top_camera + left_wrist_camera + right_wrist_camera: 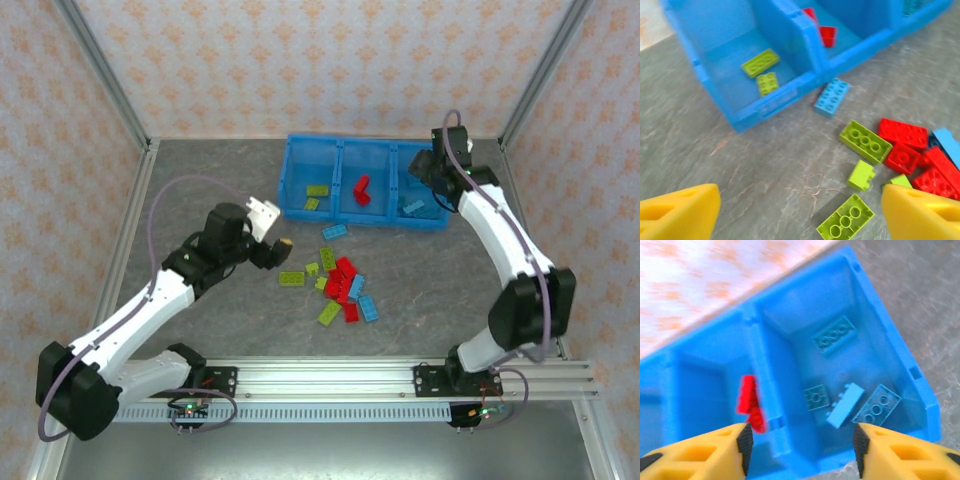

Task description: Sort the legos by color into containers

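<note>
The blue bin (340, 217) stands at the back of the table with three compartments. Two yellow-green legos (760, 63) lie in its left one, red legos (361, 190) in the middle one, and several light blue legos (845, 404) in the right one. A loose pile of red, green and blue legos (342, 285) lies on the table in front. My left gripper (800, 216) hangs open over the table just left of the pile, with a green lego (845, 222) lying below it. My right gripper (800, 450) hovers open and empty above the right compartment.
A light blue brick (832, 97) lies by the bin's front wall (770, 102). Metal frame posts and patterned walls close in the grey table (200, 200) at the back and sides. Bare surface stretches left of the pile.
</note>
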Robot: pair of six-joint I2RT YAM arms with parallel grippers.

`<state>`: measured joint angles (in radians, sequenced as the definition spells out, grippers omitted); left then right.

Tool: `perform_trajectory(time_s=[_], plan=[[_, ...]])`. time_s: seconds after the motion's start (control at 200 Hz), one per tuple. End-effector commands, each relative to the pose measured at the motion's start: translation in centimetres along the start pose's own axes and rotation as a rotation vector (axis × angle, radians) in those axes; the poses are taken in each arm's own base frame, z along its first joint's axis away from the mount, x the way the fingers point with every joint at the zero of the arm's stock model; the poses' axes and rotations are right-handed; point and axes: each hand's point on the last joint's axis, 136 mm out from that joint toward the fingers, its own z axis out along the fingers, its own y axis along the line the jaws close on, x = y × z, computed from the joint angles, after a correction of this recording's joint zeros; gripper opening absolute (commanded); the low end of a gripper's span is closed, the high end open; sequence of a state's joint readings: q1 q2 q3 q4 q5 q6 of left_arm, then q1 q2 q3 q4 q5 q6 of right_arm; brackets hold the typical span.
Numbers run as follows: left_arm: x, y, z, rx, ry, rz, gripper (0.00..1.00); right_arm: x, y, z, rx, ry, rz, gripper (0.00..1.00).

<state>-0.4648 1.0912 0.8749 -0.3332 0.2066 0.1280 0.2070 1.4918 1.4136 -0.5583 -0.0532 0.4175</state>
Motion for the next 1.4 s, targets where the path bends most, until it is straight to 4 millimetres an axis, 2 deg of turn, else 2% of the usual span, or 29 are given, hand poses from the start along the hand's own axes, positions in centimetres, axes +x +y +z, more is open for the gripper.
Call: perform_trajectory(time_s=[0.0,0.11,0.19,0.25,0.335,0.435,0.551,0.676,0.801,0.906,1.106,1.176,1.316,1.396], plan=[[1.0,2.0,-1.2,-0.155,0.129,-0.324,0.76,3.8,2.2,-3.0,-0.099,0.094,-0.094,0.63],[3.8,0.8,-0.8,-0.157,0.237,-0.526,0.75,6.4,4.3,-4.1,-0.182,0.186,-0.129,0.67],[6.1,-0.4,-0.2,-0.172,0.336,-0.638,0.75,7.4,5.4,-4.4,-0.218,0.247,-0.129,0.7],[7.6,-1.9,0.5,-0.176,0.403,-0.638,0.78,8.0,6.5,-4.6,-0.256,0.287,-0.142,0.74],[9.2,-3.9,1.5,-0.19,0.452,-0.564,0.82,9.9,9.0,-5.2,-0.392,0.375,-0.204,0.82],[10.7,-4.7,3.2,-0.208,0.464,-0.545,0.89,12.5,10.8,-6.0,-0.487,0.462,-0.28,0.91],[11.5,-4.7,4.9,-0.226,0.487,-0.53,0.94,13.8,11.0,-6.1,-0.471,0.466,-0.328,1.0],[12.7,-4.2,6.1,-0.269,0.518,-0.49,0.94,13.8,10.6,-5.8,-0.45,0.461,-0.327,0.99],[13.0,-5.3,7.8,-0.222,0.555,-0.459,0.94,14.0,10.4,-5.2,-0.431,0.467,-0.328,0.99],[13.3,-5.1,8.8,-0.242,0.57,-0.439,0.94,14.2,10.2,-4.7,-0.409,0.476,-0.316,0.99],[13.9,-4.6,10.7,-0.284,0.589,-0.404,0.81,14.3,9.9,-4.6,-0.393,0.486,-0.316,0.99],[14.5,-4.8,11.3,-0.276,0.624,-0.412,0.72,14.4,9.8,-4.7,-0.386,0.489,-0.32,0.99],[14.4,-4.6,11.2,-0.278,0.624,-0.415,0.59,14.5,9.9,-5.2,-0.395,0.507,-0.329,1.0],[13.8,-4.4,10.6,-0.278,0.606,-0.423,0.56,14.9,10.2,-5.7,-0.425,0.537,-0.331,1.0]])
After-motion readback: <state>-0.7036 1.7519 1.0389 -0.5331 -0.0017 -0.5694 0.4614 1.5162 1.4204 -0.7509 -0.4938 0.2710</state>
